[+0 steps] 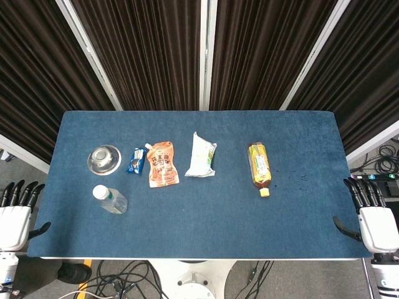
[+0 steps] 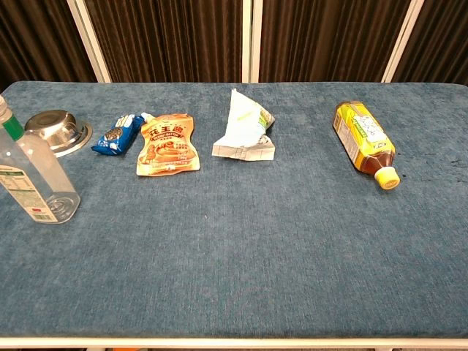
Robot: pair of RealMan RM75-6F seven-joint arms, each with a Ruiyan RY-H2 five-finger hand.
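My left hand [image 1: 15, 215] hangs off the table's left front corner, fingers spread, holding nothing. My right hand [image 1: 374, 215] hangs off the right front corner, also spread and empty. Neither hand shows in the chest view. On the blue table [image 1: 206, 212] a clear water bottle [image 1: 111, 199] [image 2: 29, 179] stands upright near the left. Behind it sits an upturned steel bowl [image 1: 103, 157] [image 2: 57, 130]. A small blue snack pack [image 1: 136, 160] [image 2: 117, 134], an orange pouch [image 1: 163, 164] [image 2: 167, 143] and a white-green bag [image 1: 201, 155] [image 2: 246, 128] lie mid-table. A yellow tea bottle [image 1: 259, 167] [image 2: 363, 141] lies on its side at right.
Dark curtains [image 1: 199, 50] with white poles hang behind the table. Cables [image 1: 124, 280] trail on the floor in front, and a power strip [image 1: 374, 177] lies on the floor at right.
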